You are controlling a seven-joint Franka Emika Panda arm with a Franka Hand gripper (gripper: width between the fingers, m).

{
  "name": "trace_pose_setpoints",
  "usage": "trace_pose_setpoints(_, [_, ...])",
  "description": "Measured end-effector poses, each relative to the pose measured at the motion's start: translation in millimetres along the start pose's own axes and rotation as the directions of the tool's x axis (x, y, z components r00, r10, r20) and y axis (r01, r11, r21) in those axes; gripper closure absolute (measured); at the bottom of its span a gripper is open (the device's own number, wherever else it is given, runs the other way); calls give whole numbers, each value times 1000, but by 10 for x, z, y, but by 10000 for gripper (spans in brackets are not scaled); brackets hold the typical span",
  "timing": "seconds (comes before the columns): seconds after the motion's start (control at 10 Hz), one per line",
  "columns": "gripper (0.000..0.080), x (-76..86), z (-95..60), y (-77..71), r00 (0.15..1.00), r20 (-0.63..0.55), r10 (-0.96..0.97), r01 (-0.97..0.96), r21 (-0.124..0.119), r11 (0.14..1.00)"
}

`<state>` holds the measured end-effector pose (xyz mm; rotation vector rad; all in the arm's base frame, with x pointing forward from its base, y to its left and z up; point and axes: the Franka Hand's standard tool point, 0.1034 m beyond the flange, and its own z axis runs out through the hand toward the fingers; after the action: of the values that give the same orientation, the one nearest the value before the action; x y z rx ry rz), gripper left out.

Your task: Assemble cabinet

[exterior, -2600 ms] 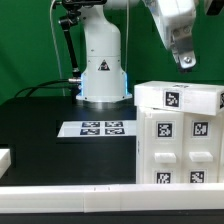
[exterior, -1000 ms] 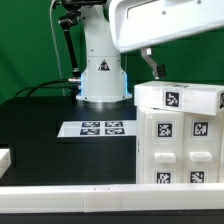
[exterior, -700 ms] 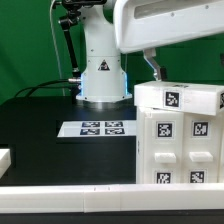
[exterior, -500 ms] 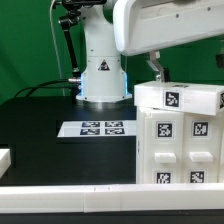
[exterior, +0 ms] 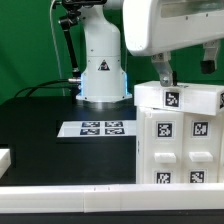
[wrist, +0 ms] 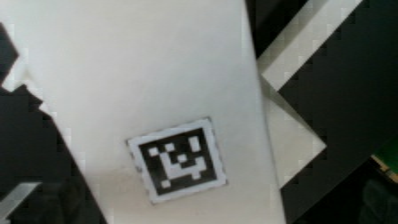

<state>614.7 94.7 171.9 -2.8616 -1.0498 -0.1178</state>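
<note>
The cabinet point(exterior: 180, 140) is a large white boxy block with several black-and-white tags, standing at the exterior view's right on the black table. My gripper point(exterior: 185, 68) hangs just above the cabinet's top panel point(exterior: 185, 97). One silver finger point(exterior: 163, 70) reaches down near that panel's rear left corner. A second, dark tip shows further right, so the jaws stand apart and hold nothing. In the wrist view a white tagged panel point(wrist: 169, 120) fills the picture close below, and my fingers do not show there.
The white robot base point(exterior: 100, 65) with a triangle sign stands at the back. The marker board point(exterior: 95, 128) lies flat in front of it. A small white part point(exterior: 5, 157) sits at the left edge. A white rail point(exterior: 70, 195) runs along the front.
The hand has turned to show its broad side, then moved toward the exterior view's right and down. Its finger now hangs just over the cabinet's top panel.
</note>
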Motion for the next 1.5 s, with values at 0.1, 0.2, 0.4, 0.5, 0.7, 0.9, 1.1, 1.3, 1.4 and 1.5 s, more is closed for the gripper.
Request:
trace_pose_setpoints(0.1, [3, -20, 11, 26, 997, 3, -83, 83, -4, 997])
trace_pose_setpoints(0.2, [3, -48, 23, 61, 993, 5, -119, 119, -3, 993])
trace_pose_setpoints(0.4, [3, -111, 89, 132, 996, 13, -94, 94, -1, 996])
trace_pose_setpoints(0.5, [3, -121, 148, 161, 996, 13, -89, 89, -8, 996])
trace_pose_setpoints(0.7, [3, -138, 236, 176, 997, 19, -77, 77, -10, 997])
trace_pose_setpoints(0.9, [3, -134, 255, 160, 999, 21, -29, 29, -9, 1000])
trace_pose_setpoints(1.1, [243, -197, 242, 229, 1000, 22, -2, 2, -3, 1000])
trace_pose_setpoints(1.3, [240, -197, 243, 236, 999, 22, 43, -43, -8, 999])
trace_pose_setpoints(1.4, [240, -196, 243, 235, 995, 21, 101, -101, -9, 995])
trace_pose_setpoints(1.5, [240, -195, 242, 235, 980, 20, 198, -198, -11, 980])
